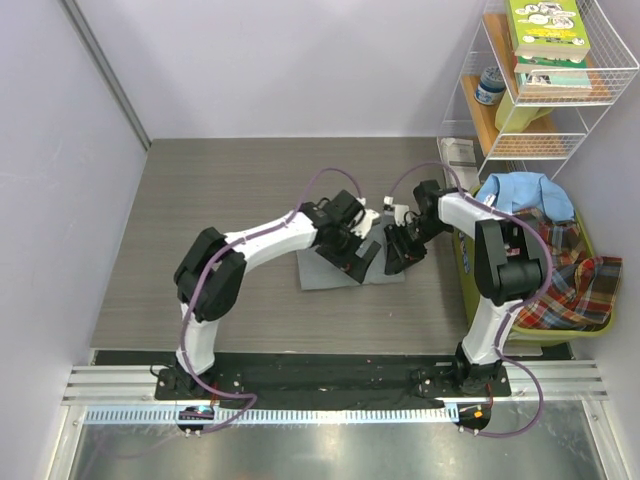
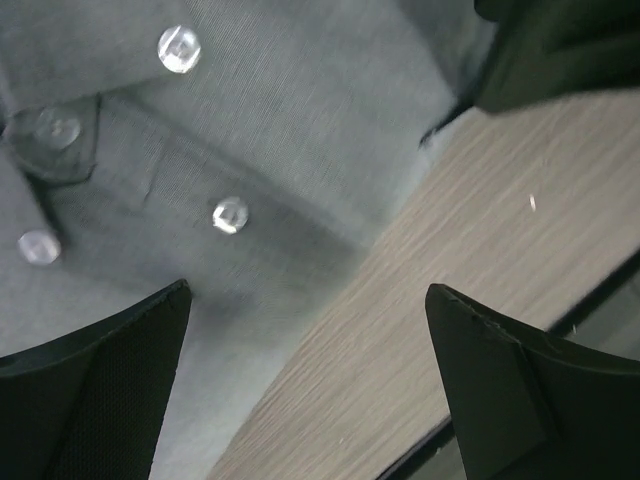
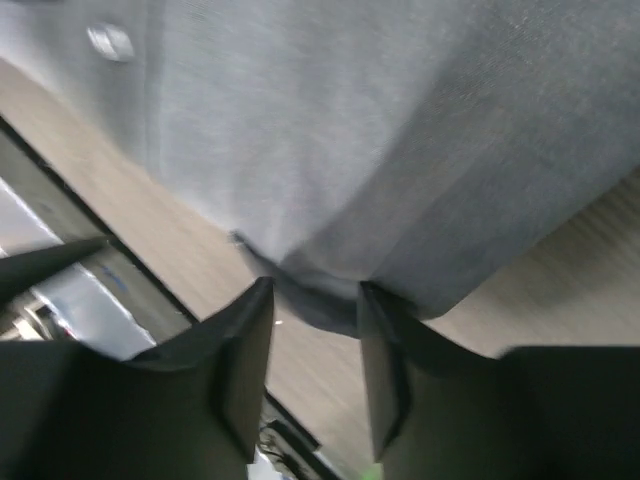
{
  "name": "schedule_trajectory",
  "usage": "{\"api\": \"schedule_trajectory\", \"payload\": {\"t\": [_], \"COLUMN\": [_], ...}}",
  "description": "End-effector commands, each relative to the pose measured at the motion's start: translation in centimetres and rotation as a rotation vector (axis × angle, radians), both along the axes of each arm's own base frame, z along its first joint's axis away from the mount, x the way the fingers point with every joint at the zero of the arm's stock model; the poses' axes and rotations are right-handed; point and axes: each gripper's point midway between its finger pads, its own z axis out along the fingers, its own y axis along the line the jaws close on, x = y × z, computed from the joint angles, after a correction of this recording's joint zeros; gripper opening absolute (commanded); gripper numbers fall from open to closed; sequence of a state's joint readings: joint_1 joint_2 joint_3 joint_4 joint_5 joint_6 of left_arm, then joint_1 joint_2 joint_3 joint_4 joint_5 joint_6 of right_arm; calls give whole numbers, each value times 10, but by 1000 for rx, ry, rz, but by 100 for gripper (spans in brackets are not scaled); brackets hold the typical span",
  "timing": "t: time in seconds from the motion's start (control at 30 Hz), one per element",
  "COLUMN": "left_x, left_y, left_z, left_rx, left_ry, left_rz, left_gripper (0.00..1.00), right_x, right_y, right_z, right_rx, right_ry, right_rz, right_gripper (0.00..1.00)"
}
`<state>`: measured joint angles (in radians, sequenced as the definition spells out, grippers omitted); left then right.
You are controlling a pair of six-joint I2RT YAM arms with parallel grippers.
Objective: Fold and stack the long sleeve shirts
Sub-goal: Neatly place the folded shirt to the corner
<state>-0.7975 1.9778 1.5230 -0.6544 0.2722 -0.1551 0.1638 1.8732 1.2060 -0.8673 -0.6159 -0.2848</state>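
Top view: grey shirt point(image 1: 322, 275) part-hidden under L arm point(image 1: 280, 232) & R arm point(image 1: 455, 210). R wrist view blurred; button point(image 3: 110, 42) at 10 o'clock smeared.

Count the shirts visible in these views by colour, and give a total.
Plain grey collared cloth shirt, on the wooden table: 1
Light blue cloth shirt, in the green bin: 1
Red-green plaid cloth shirt, in the same bin: 1
Total: 3

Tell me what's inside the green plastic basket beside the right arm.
A light blue cloth shirt lies at the back of the green plastic basket, a red-green plaid shirt spilling over its rim. Anything beneath them is covered.
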Motion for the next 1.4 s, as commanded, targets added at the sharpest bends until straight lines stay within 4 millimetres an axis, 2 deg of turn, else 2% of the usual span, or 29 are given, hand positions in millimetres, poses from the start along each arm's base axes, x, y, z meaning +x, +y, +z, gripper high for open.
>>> {"api": "schedule_trajectory", "payload": {"t": [0.0,0.07,0.1,0.13,0.2,0.3,0.33,0.4,0.43,0.5,0.53,0.57,0.6,0.63,0.67,0.7,0.73,0.77,0.8,0.87,0.9,1.0,1.07,1.2,1.23,1.3,1.33,1.37], "left_x": [37,48,50,55,60,68,76,82,97,99,109,110,120,127,128,136,140,139,145,150,154,160,172,202,203,199,195,186], "left_y": [-12,-7,-3,7,18,57,84,116,148,177,210,232,251,283,302,319,346,359,386,403,420,440,440,437,432,421,416,411], "left_z": [-15,-24,-40,-45,-53,-64,-64,-66,-64,-63,-63,-69,-67,-68,-80,-75,-78,-79,-82,-81,-83,-84,-70,-16,10,30,53,49], "left_rx": [81,128,170,207,236,329,365,380,380,376,396,436,455,444,459,469,464,466,477,468,494,506,479,432,396,337,309,282], "left_ry": [-118,-144,-136,-138,-126,-82,-62,-23,-16,41,55,72,64,94,124,128,153,174,171,154,129,118,87,-82,-122,-157,-181,-155], "left_rz": [253,314,327,344,349,319,314,314,297,230,228,160,155,179,118,113,127,97,77,24,-25,-28,8,122,166,237,329,379], "left_gripper": [100,100,100,100,100,100,100,100,100,100,100,100,100,100,100,100,100,100,100,100,100,100,100,100,100,100,100,100], "right_x": [18,22,24,24,23,21,22,22,25,27,30,31,33,34,36,37,38,39,38,39,40,42,43,50,51,52,53,52], "right_y": [3,0,-3,-4,-5,-9,-9,-9,-10,-11,-10,-11,-12,-11,-12,-12,-13,-14,-13,-14,-13,-11,-10,-8,-7,-8,-8,-7], "right_z": [50,59,61,64,64,66,67,69,70,70,72,72,72,73,73,71,71,71,70,69,68,71,72,82,85,90,92,93], "right_rx": [86,74,60,57,48,35,32,29,27,25,29,29,28,29,27,26,26,24,26,27,30,38,42,56,58,60,61,63], "right_ry": [-115,-155,-169,-183,-191,-201,-208,-220,-230,-230,-237,-238,-235,-238,-239,-233,-233,-231,-225,-219,-213,-205,-201,-219,-225,-238,-243,-248], "right_rz": [-71,-79,-83,-84,-80,-70,-67,-59,-60,-61,-61,-64,-67,-65,-67,-69,-73,-75,-76,-78,-82,-83,-87,-94,-96,-100,-101,-100], "right_gripper": [50,58,60,64,65,66,67,67,67,67,67,67,67,67,67,67,67,67,67,67,67,67,67,67,67,67,68,68]}}
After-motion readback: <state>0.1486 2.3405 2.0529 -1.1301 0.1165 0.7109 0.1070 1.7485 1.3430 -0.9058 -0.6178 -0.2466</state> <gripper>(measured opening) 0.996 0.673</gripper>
